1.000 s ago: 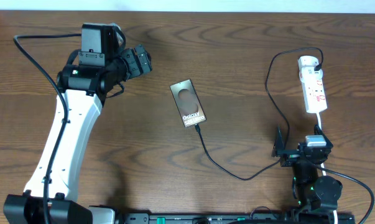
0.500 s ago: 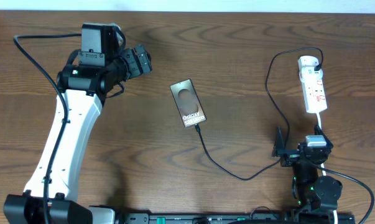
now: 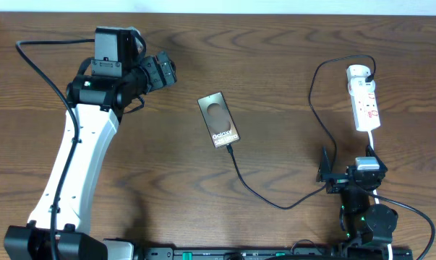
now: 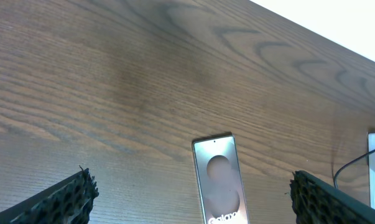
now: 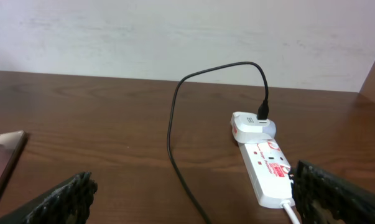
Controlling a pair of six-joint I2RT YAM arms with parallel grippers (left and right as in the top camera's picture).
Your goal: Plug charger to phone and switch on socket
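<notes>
The phone (image 3: 219, 120) lies flat mid-table, its "Galaxy" lettering toward the near end; the left wrist view shows it too (image 4: 221, 183). The black charger (image 3: 313, 101) runs from a white adapter on the socket (image 3: 364, 101), loops down the table and ends at the phone's near short edge; whether its tip is seated I cannot tell. My left gripper (image 3: 168, 70) hovers open to the phone's far left, nothing between its fingers (image 4: 56, 202). My right gripper (image 3: 345, 165) stands open just in front of the socket (image 5: 265, 165), with nothing between its fingers (image 5: 339, 193).
The socket's white cord (image 3: 371, 144) runs toward the right arm's base. The table's far edge meets a pale wall (image 5: 175, 31). The black charger crosses the wood between the phone and the socket.
</notes>
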